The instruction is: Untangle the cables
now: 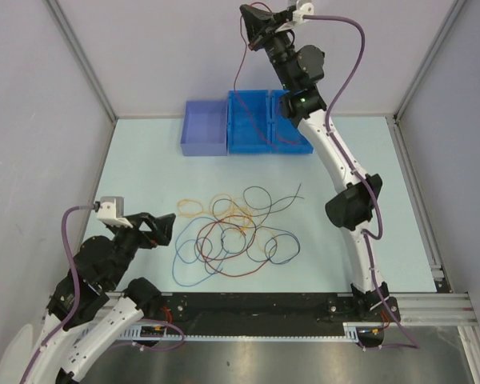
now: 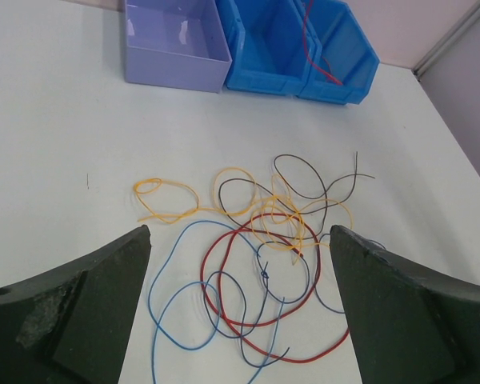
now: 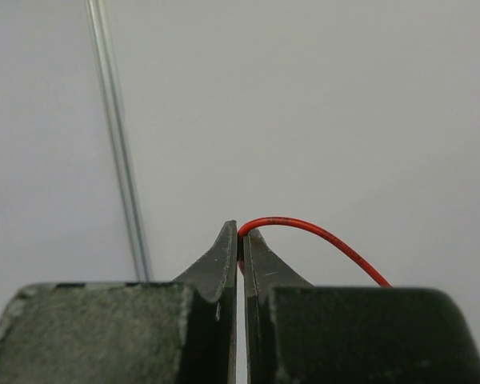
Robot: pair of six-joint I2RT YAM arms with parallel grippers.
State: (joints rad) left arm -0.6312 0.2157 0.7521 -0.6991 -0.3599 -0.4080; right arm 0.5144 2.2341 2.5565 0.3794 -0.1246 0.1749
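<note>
A tangle of thin cables (image 1: 232,232) in red, orange-yellow, black and blue lies on the pale table in front of the arm bases. The left wrist view shows the cables (image 2: 264,240) close up. My left gripper (image 1: 164,228) is to their left with its jaws open wide and nothing between them; in its wrist view the left gripper (image 2: 240,232) frames the tangle. My right gripper (image 1: 252,24) is raised high at the back, shut on one red cable (image 1: 238,72) that hangs down toward the blue bins. In the right wrist view the right gripper (image 3: 240,232) pinches the red cable (image 3: 320,232) at its tips.
A lavender bin (image 1: 205,126) and two joined blue bins (image 1: 268,120) stand at the table's back edge. The lower end of the red cable (image 2: 312,40) lies in a blue bin (image 2: 340,56). Grey walls enclose the table on three sides.
</note>
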